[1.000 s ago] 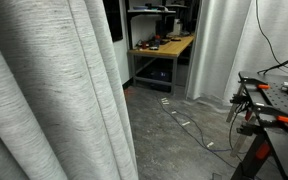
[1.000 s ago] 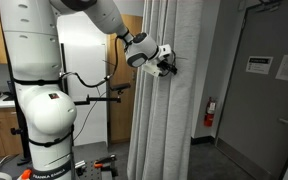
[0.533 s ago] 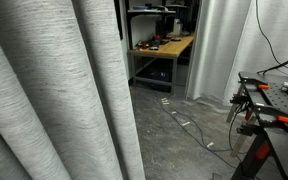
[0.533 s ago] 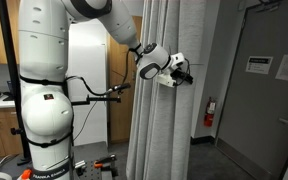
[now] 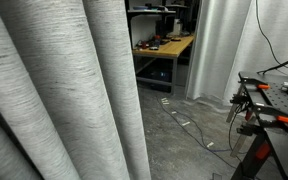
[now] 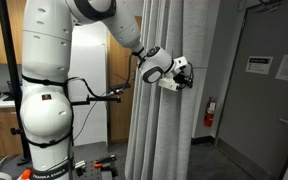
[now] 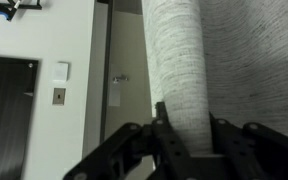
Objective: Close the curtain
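Note:
The curtain [image 5: 64, 90] [image 6: 169, 130] is light grey streaked fabric in deep vertical folds, filling the left half of an exterior view. It hangs floor-length beside the arm. My gripper [image 6: 187, 75] is at its edge, about shoulder height. In the wrist view one rounded fold of the curtain [image 7: 179, 60] runs down between the black fingers [image 7: 161, 125], which press on both of its sides. The gripper [image 7: 186, 110] is shut on that fold.
A workbench [image 5: 164, 47] with clutter stands at the back, with paler white drapes [image 5: 219, 50] beside it. A black table with clamps [image 5: 274, 95] is at the right and cables [image 5: 189, 122] lie on the floor. A grey door [image 6: 259, 90] and a fire extinguisher [image 6: 210, 110] are beyond the curtain.
The gripper has closed onto the curtain fold and moved sideways toward the door. The curtain's edge has travelled with it, covering more of the opening in front of the workbench.

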